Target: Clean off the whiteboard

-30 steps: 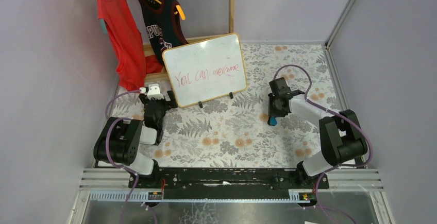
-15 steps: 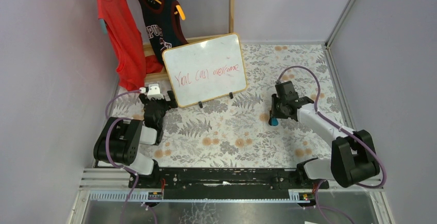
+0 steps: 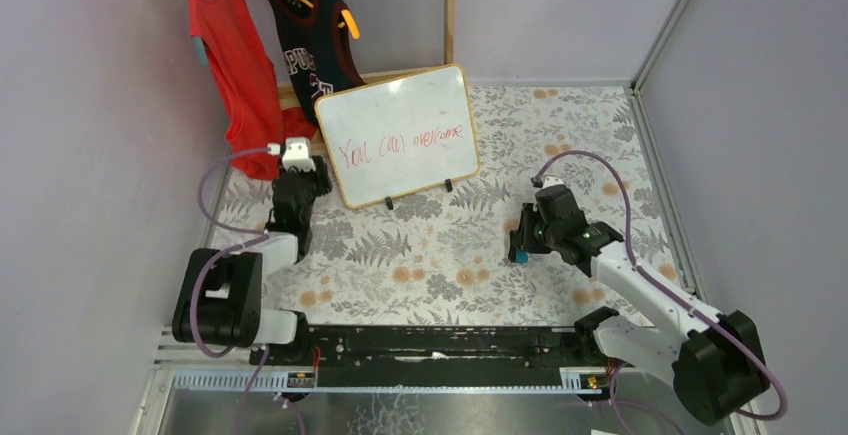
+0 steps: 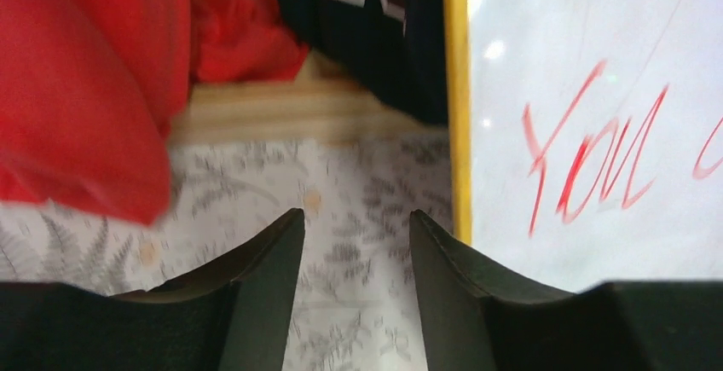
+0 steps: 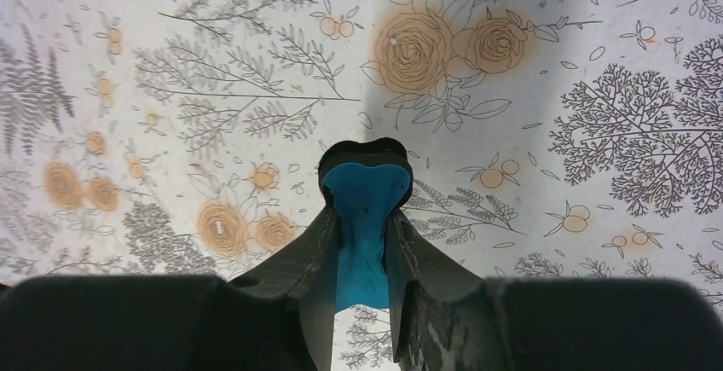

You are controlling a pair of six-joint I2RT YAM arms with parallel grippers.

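The whiteboard (image 3: 400, 135) leans upright at the back of the table, with red handwriting across its lower half. In the left wrist view the whiteboard (image 4: 597, 89) shows its yellow-wood left edge and the red word "You". My left gripper (image 3: 312, 170) is by the board's lower left corner. The left gripper (image 4: 355, 215) is open with only the tablecloth between its fingers, and the board's frame lies just right of the right finger. My right gripper (image 3: 520, 245) hovers over the table's right middle. The right gripper (image 5: 362, 211) is shut on a blue eraser (image 5: 367, 185).
A red shirt (image 3: 235, 65) and a dark jersey (image 3: 305, 35) hang on a wooden rack behind and left of the board. The red shirt (image 4: 77, 89) is close to my left gripper. Walls enclose the floral tablecloth (image 3: 430, 265) on the left, back and right.
My right arm has carried the eraser nearer and slightly left. My left gripper has moved farther back along the board's left edge, and its jaws have narrowed.
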